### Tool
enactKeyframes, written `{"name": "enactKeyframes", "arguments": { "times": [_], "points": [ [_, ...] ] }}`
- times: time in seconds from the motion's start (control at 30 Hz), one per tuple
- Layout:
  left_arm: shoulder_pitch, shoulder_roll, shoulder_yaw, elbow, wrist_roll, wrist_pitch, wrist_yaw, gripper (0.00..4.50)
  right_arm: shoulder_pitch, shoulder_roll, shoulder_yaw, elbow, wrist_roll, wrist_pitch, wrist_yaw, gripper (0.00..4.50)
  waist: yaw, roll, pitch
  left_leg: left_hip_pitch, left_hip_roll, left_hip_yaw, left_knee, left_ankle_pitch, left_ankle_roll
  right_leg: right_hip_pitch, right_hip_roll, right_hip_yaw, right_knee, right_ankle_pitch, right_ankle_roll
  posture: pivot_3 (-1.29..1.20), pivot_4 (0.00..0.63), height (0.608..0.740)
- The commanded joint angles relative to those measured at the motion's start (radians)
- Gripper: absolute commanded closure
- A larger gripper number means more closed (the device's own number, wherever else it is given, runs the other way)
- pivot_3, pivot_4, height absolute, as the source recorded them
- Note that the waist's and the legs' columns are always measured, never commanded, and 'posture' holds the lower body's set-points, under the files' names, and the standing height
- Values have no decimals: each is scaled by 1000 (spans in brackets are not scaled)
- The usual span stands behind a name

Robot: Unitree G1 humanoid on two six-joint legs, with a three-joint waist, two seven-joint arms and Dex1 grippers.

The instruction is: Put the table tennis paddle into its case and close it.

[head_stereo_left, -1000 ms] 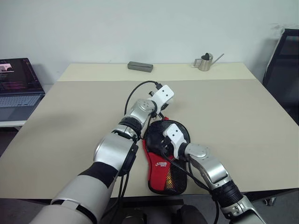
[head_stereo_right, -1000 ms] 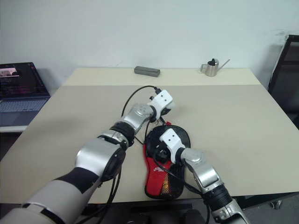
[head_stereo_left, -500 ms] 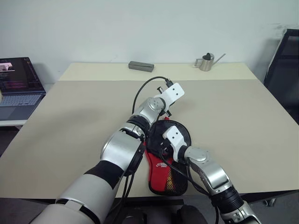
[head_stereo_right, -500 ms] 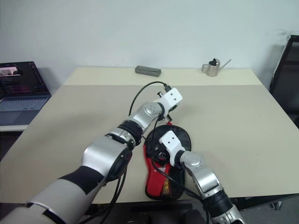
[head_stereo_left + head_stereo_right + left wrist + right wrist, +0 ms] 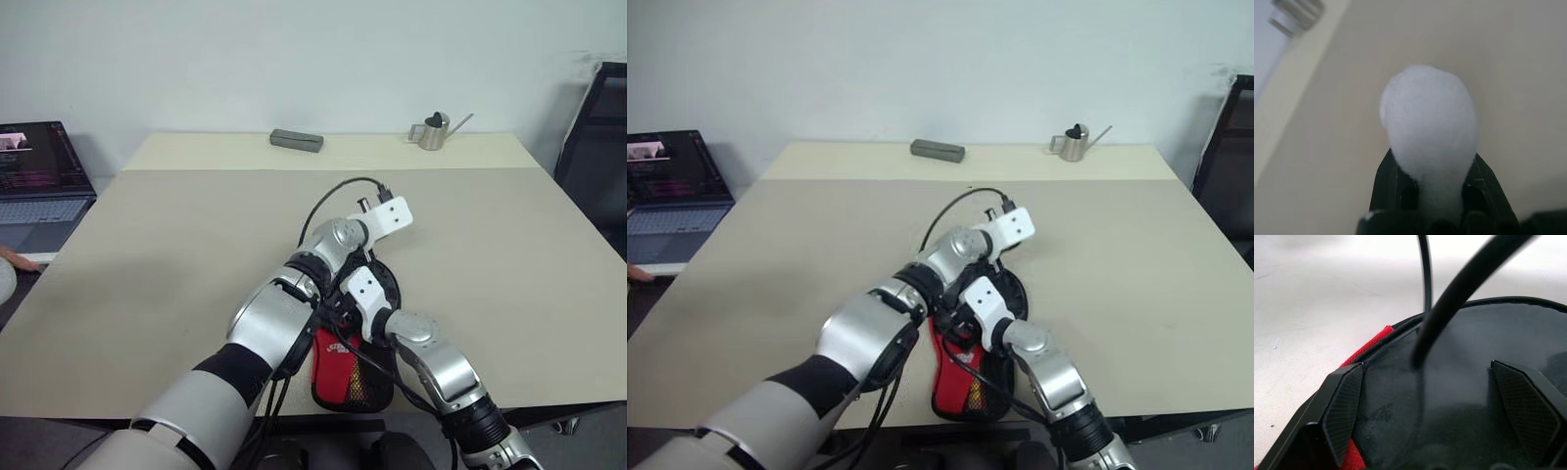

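On the beige table [image 5: 176, 255], my left gripper [image 5: 1432, 171] pinches the white fluffy ball charm [image 5: 1429, 127] at the round end of the case [image 5: 353, 377], toward the middle of the table, while my right gripper [image 5: 1442, 401] rests wide apart over its clear face, the table tennis paddle [image 5: 1464, 382] dark beneath

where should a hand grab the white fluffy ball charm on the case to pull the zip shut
At its base, where the white fluffy ball charm narrows toward the zip. Come along the case edge, one finger on each side. The left hand is already shut on it that way; the rounded soft top would likely slip.
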Motion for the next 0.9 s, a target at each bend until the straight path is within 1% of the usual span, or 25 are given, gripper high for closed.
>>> {"name": "enactKeyframes", "arguments": {
  "times": [0.03,0.17,0.2,0.23,0.33,0.43,0.57,0.67,0.8,0.87,0.9],
  "points": [
    [2,4,1,-29,-7,0,-39,3096,68,-7,69,120,-1,115,23,0,0,0,0,0,0,0,0,0,0,0,0,0,0,0,0,0,150,740],
    [8,12,13,-32,-20,4,-62,1704,57,-5,69,133,-2,109,27,0,0,1,-1,0,0,0,0,0,0,0,0,0,0,0,0,0,150,740],
    [6,15,19,-32,-26,4,-66,1290,53,-5,69,137,-2,108,29,0,0,1,-2,0,0,0,0,0,0,0,0,0,0,0,0,0,150,740],
    [3,18,28,-33,-35,6,-68,1028,48,-5,68,144,-2,104,31,0,0,1,-2,0,0,0,0,0,0,0,0,0,0,0,0,0,150,740],
    [-10,30,48,-36,-55,10,-81,36,34,-5,66,159,-1,98,36,0,-4,1,-3,1,0,0,0,0,0,0,0,0,0,0,0,0,150,740],
    [-34,69,83,-41,-81,20,-62,36,11,-10,64,180,-2,86,50,0,-7,1,-3,2,1,0,0,0,0,1,1,0,0,0,0,0,150,740],
    [-53,159,107,-48,-96,24,-57,36,-32,-15,53,231,-6,61,73,0,-11,1,-3,5,3,0,0,0,0,4,3,0,1,0,0,0,150,740],
    [-59,232,133,-54,-119,20,-64,36,-59,-14,48,268,-9,43,88,0,-10,1,-3,12,4,0,-2,0,0,9,3,0,1,0,0,0,150,740],
    [-58,332,205,-74,-201,12,-153,36,-84,-15,48,302,-13,21,107,0,-10,1,-3,14,4,-1,-2,0,0,11,3,0,1,0,0,0,150,740],
    [-52,373,259,-93,-271,6,-258,36,-95,-20,42,319,-13,9,118,0,-11,2,-3,14,4,-1,-2,0,0,11,3,0,1,0,0,0,150,740],
    [-34,408,282,-112,-306,-14,-340,36,-99,-22,41,322,-14,6,123,0,-11,2,-3,14,4,-1,-2,0,0,10,3,0,1,0,0,0,150,740]
  ]
}}
